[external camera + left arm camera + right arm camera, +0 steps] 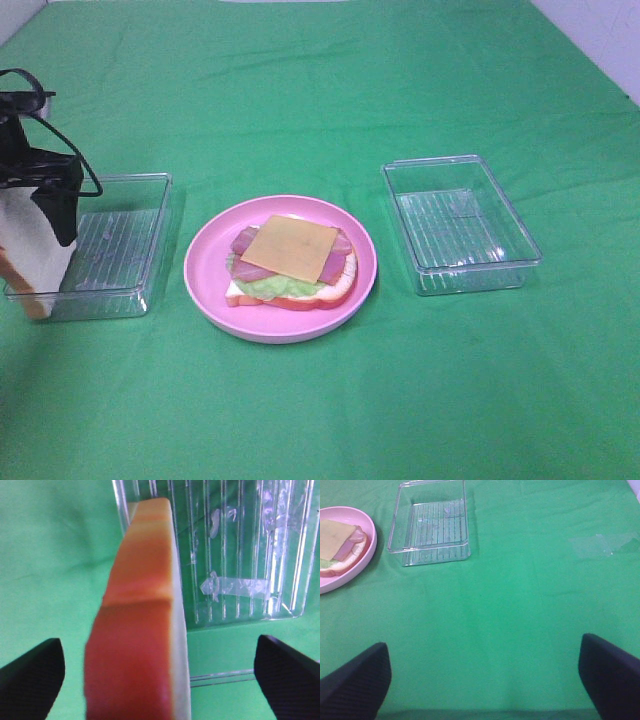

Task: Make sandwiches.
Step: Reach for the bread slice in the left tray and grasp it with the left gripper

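The white toy bread slice with orange-brown crust [142,630] stands on edge at the worktop's left edge, leaning on the clear plastic tray [125,245]. The left end effector [159,670] is wide around it, not gripping. A bump could tip it. The right end effector [485,680] is wide, holding nothing.

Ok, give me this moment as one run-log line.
left claw: open, straddling upright bread slice at left tray | right claw: open, empty | open sandwich on plate, top slice missing
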Available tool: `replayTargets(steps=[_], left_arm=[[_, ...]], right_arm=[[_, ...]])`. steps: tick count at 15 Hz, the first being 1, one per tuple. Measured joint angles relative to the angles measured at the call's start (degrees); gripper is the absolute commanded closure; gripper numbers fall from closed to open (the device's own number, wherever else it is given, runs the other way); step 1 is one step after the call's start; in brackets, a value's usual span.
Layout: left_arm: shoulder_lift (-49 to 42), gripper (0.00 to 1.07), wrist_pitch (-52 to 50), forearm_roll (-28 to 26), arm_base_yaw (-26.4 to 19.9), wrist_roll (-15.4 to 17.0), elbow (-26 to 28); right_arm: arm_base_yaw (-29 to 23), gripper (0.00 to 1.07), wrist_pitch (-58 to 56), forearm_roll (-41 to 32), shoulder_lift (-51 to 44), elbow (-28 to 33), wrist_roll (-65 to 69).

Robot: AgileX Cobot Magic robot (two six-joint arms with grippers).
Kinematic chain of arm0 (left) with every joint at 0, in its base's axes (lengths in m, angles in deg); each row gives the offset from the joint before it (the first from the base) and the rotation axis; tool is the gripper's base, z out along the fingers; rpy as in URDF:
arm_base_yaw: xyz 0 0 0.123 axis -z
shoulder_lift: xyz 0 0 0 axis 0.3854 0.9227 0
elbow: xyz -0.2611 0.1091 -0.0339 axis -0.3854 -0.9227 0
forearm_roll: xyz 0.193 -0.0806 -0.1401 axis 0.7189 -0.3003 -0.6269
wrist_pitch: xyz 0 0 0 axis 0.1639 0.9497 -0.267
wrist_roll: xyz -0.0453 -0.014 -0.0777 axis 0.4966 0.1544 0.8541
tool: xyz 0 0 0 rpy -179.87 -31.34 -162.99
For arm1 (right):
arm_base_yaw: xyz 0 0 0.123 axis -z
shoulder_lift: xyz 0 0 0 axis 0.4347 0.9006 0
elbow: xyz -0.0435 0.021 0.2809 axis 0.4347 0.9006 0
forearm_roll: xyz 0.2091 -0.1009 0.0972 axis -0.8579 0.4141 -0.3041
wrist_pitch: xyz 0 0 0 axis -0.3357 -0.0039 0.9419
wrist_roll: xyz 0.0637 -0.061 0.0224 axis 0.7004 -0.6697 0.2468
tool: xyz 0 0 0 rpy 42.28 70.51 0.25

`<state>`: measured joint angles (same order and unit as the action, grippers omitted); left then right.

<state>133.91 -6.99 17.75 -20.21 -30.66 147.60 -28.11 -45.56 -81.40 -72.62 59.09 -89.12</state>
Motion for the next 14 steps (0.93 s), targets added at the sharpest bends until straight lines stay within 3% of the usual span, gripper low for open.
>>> replayTargets(steps=[2,6,14], left_arm=[[0.06,0.34,0.0,0.0,0.23,-0.4,0.0],[0.06,1.03,0.0,0.06,0.29,-0.63,0.0],[-0.23,1.07,0.0,-0.23,0.29,-0.34,0.0]], right_arm=[[0.0,0.11,0.0,0.0,0.0,0.0,0.0],[0.0,0.11,0.0,0.0,0.0,0.0,0.0],[0.0,0.11,0.0,0.0,0.0,0.0,-0.06]])
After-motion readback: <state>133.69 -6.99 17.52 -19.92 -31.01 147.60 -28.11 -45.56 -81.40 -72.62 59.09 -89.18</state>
